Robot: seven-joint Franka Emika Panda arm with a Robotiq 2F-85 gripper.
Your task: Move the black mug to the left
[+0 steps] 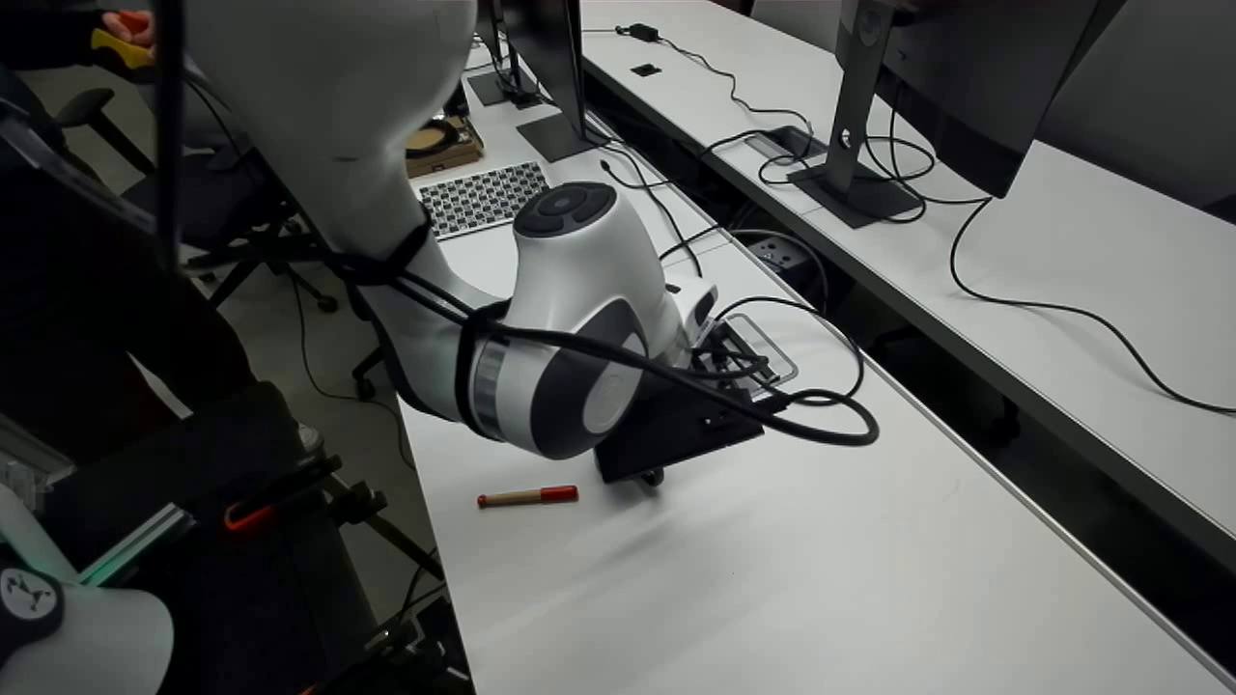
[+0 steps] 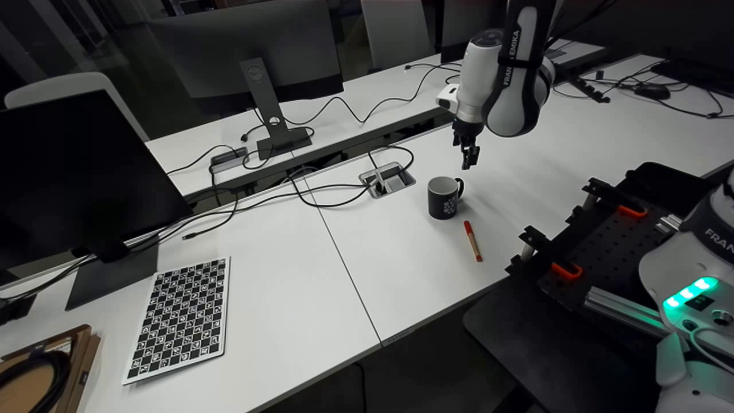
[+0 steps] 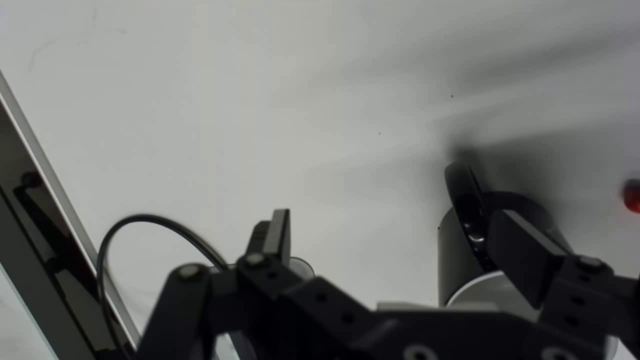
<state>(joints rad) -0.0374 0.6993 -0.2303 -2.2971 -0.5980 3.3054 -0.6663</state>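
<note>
The black mug (image 2: 439,205) stands upright on the white table in an exterior view. Its loop handle faces the gripper's side. My gripper (image 2: 470,158) is above and behind the mug there, apart from it. In the wrist view the mug (image 3: 452,260) is at the lower right, its handle pointing up in the picture. My gripper (image 3: 392,220) is open, its fingers wide apart with nothing between them. The right finger overlaps the handle and rim in that view; I cannot tell if they touch. In an exterior view the arm hides most or all of the mug.
A red-ended pen (image 1: 527,496) lies near the mug; it shows in both exterior views (image 2: 473,241). A socket box (image 2: 387,179) with black cables is beside the mug. A checkered board (image 2: 180,318) and a monitor (image 2: 80,178) stand farther along the table (image 2: 275,275).
</note>
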